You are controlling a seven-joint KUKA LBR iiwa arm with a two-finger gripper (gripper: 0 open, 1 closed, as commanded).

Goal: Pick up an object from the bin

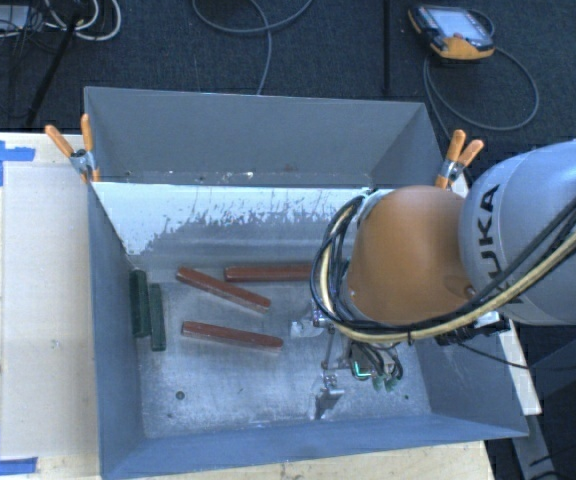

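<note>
My gripper (328, 388) hangs below the arm's wrist over the bin floor, near the front wall and right of the middle, with bare floor beneath it. Nothing shows in it. The nearest thing is a flat reddish-brown stick (231, 336), lying to the gripper's left with its right end a short way from it. A second brown stick (223, 289) lies slanted farther back. A third brown stick (268, 272) lies level behind that, its right end hidden by the arm's cables.
Two dark green bars (140, 303) (157, 330) lie side by side along the bin's left wall. The arm with its orange cover and cables hangs over the right part of the bin.
</note>
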